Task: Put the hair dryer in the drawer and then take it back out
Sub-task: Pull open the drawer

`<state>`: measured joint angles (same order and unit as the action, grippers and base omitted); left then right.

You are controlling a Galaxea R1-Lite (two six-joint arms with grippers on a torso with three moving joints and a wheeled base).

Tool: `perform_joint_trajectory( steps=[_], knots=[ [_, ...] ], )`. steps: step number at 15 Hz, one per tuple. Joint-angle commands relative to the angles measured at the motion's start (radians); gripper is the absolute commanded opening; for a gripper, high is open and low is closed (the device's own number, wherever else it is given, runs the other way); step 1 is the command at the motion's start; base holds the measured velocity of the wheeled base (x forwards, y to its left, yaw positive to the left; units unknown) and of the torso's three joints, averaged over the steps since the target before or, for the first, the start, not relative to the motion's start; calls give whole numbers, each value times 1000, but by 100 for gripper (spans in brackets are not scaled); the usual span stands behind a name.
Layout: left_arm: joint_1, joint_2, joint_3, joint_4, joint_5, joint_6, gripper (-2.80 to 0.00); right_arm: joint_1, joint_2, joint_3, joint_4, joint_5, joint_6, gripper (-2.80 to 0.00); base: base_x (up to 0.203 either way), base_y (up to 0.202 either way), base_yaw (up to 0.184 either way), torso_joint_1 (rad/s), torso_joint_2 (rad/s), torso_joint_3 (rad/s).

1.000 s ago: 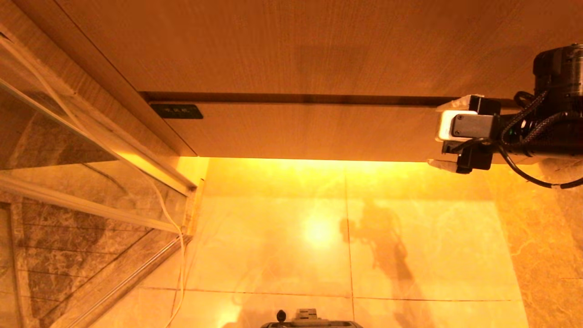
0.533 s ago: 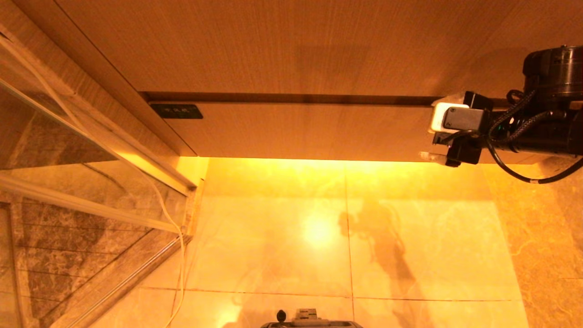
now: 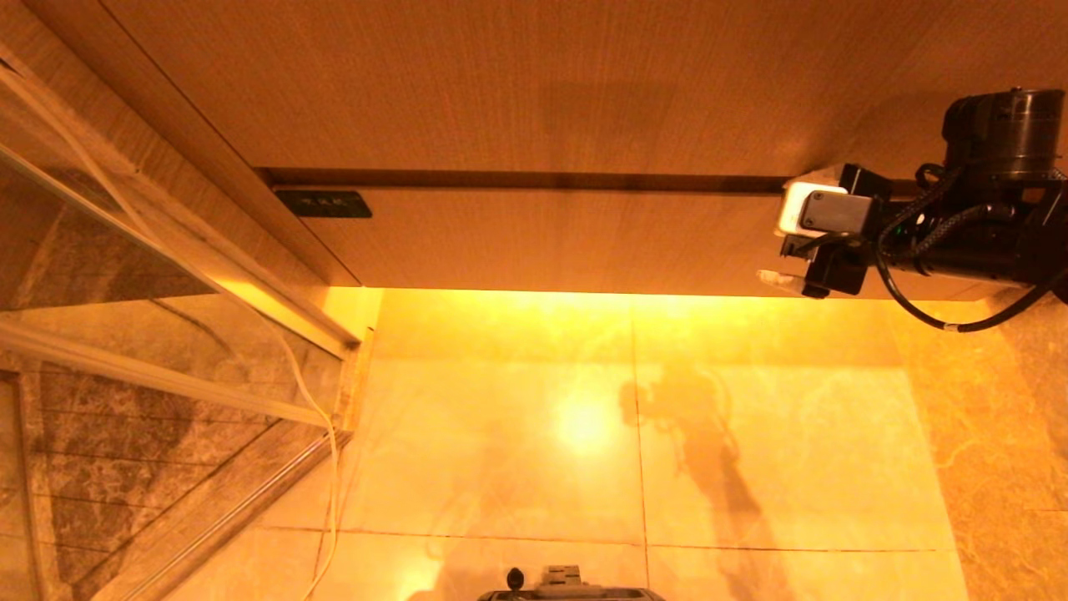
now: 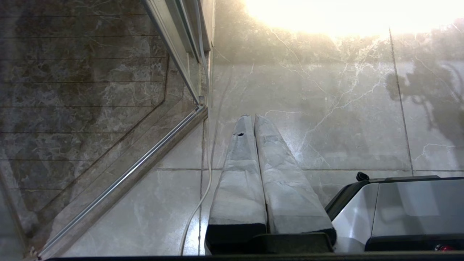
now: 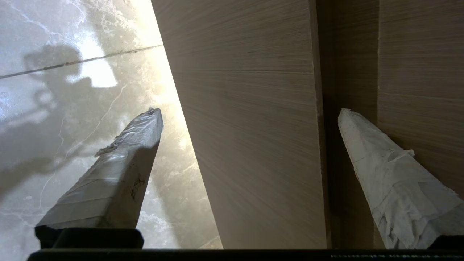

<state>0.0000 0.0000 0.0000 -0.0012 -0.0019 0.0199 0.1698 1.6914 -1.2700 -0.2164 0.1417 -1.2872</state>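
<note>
Shifted leftward, right tool (image 3: 788, 229) gapes, straddling closed drawer (image 3: 567, 238) front.

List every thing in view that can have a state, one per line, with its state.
Drawer: shut, its front flush under the countertop.
Right gripper: open, jaws straddling the drawer front at its right end, one finger up at the gap under the countertop, the other below the front's lower edge.
Left gripper: shut, empty, pointing at the floor.
Hair dryer: not in view.
</note>
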Motion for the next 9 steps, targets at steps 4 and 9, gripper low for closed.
perform_joint_trajectory(
  steps=[4, 9],
  knots=[
    [0, 0, 2, 0, 0, 0, -280, -1, 33, -15, -36, 0, 6, 0, 0, 0, 0, 0, 0, 0],
    [0, 0, 2, 0, 0, 0, -280, -6, 61, -17, -74, 2, 14, 0, 0, 0, 0, 0, 0, 0]
  ],
)
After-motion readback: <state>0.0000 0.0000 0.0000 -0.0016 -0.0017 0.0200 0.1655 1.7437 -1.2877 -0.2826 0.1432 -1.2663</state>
